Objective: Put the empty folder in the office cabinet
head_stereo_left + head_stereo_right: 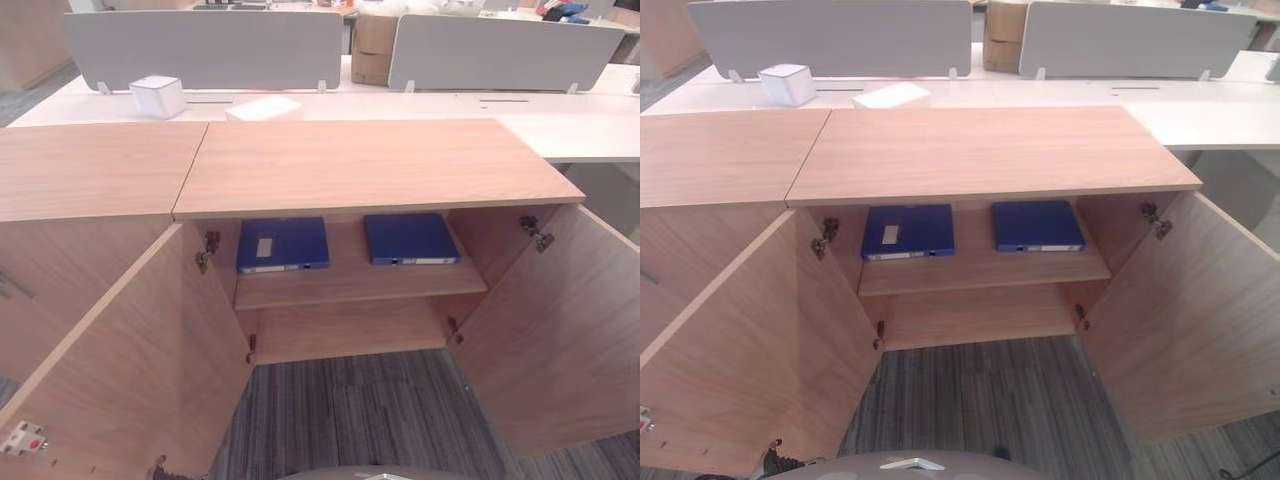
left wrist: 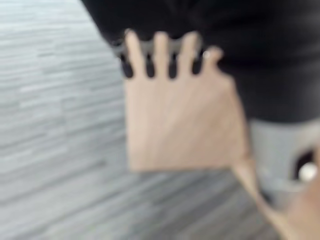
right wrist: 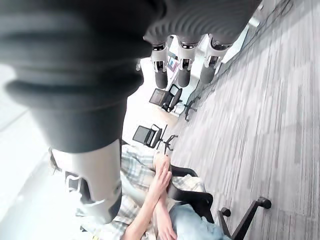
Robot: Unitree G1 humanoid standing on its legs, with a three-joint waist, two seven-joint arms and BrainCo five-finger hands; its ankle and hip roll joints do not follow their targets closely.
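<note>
Standing open toward the viewer, both light wooden doors (image 1: 130, 350) of the low wood-veneer office cabinet (image 1: 370, 165) expose its upper shelf (image 1: 350, 282), where two flat blue folders lie side by side: left folder (image 1: 283, 244), right folder (image 1: 410, 239). The left hand (image 2: 165, 55) shows straight, relaxed fingers resting against a tan wooden panel (image 2: 182, 125). The right hand (image 3: 182, 60) hangs relaxed, holding nothing. Beyond, a white box (image 1: 158, 96) sits on the white desk (image 1: 560, 125).

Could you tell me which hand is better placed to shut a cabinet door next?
Probably the left. The left hand lays straight fingers against a wooden panel, apparently the left door. The right hand hangs relaxed above the floor, facing a seated person.
</note>
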